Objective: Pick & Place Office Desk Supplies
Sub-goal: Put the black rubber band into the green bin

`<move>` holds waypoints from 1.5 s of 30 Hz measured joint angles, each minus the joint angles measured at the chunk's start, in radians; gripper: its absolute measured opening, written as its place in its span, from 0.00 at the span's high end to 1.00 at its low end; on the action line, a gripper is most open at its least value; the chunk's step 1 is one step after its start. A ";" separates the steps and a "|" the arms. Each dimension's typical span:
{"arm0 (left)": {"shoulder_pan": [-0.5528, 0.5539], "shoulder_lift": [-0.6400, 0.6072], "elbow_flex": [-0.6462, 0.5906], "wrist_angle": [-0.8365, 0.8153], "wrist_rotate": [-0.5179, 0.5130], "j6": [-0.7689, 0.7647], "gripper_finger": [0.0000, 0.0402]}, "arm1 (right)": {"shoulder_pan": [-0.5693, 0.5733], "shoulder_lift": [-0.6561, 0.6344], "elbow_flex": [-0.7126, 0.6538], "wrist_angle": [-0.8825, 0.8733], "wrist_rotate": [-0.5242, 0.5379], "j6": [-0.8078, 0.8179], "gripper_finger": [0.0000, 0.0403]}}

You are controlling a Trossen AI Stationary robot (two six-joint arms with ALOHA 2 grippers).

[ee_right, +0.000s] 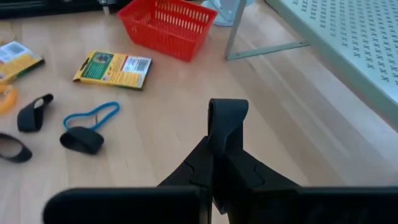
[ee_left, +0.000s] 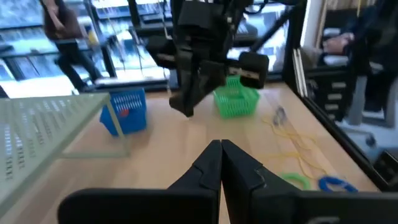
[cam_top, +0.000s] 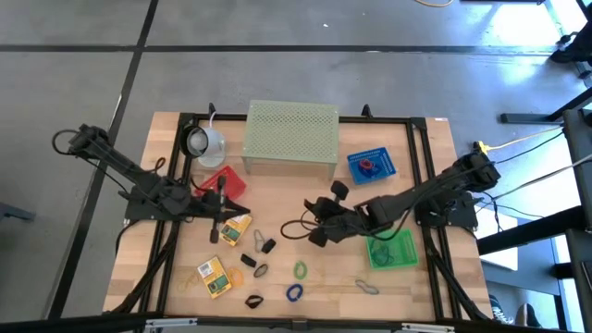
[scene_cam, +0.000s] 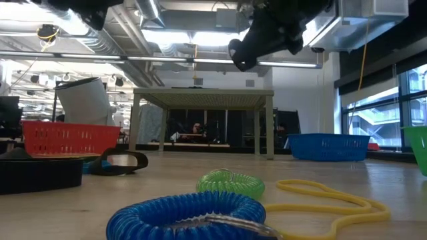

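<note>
The small black bendy loop (ee_right: 227,113) is pinched in the tips of the right gripper (ee_right: 212,163). Its fingers are closed tight on the loop. It hangs in the air over the middle of the wooden table (cam_top: 287,199), near the pale green stand with little holes (cam_top: 291,137).

I think the picking-up part is done and the carrying part is on. Next the loop must go to a basket and be let go over it. The green plastic basket (cam_top: 390,250) is closest, the blue plastic basket (cam_top: 372,165) is near, and the red plastic basket (cam_top: 220,180) is farther. I cannot tell which one is right.

The left gripper (ee_left: 221,149) is closed and holds nothing. It waits beside the red basket.

More things lie on the table: a green curly loop (scene_cam: 230,183), a blue curly loop (scene_cam: 187,213), and a yellow printed packet (ee_right: 113,67).

Behind the table is a big bright room with windows, pipes on the ceiling, and a person (ee_left: 62,37) walking.
</note>
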 joint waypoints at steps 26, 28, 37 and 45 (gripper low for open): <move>-0.002 0.006 -0.037 0.011 0.038 -0.132 0.99 | 0.034 0.000 0.000 0.410 -0.070 -0.132 0.95; -0.002 0.006 -0.037 0.011 0.038 -0.132 0.99 | 0.052 0.000 0.000 0.425 -0.047 -0.152 0.95; -0.002 0.007 -0.037 0.011 0.038 -0.133 0.99 | 0.128 -0.003 0.000 0.333 -0.050 -0.027 0.95; -0.002 0.007 -0.036 0.011 0.037 -0.133 0.99 | 0.223 -0.125 0.000 -0.179 -0.078 0.426 0.95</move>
